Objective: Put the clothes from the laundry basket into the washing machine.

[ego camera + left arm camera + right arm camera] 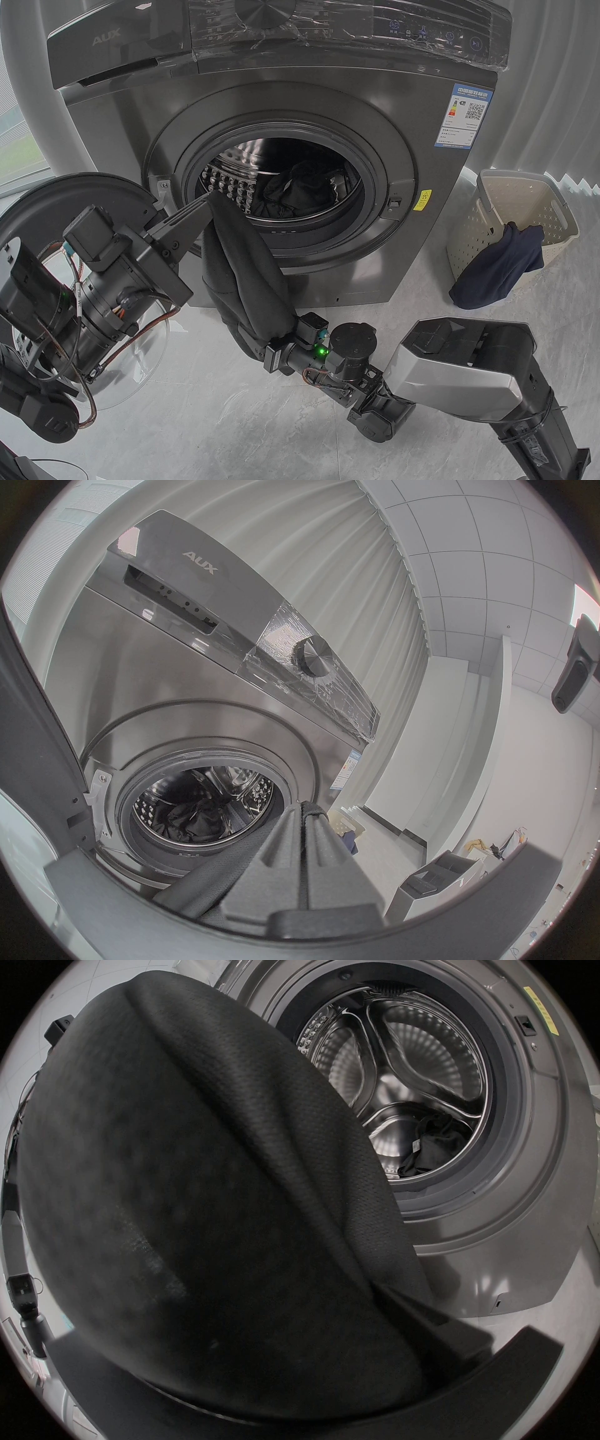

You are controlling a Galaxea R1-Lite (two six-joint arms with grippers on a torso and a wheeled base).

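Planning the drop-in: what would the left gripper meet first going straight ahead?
With its black garment, likely the open round mouth of the grey metal washing machine, near its rim; depth unclear.

A white curtain (pixel 550 94) hangs above a grey marbled floor (pixel 219 425).

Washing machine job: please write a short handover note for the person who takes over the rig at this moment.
Left gripper: jaws shut on the top end of the dark garment, just in front of the drum opening.
Right gripper: closing on the same garment's lower end, below and in front of the washing machine.
Door: open, on the left.
Done: one dark piece lies in the drum.
Left: feed the held garment in. Then fetch the navy garment, which hangs over the edge of the laundry basket to the right of the machine.
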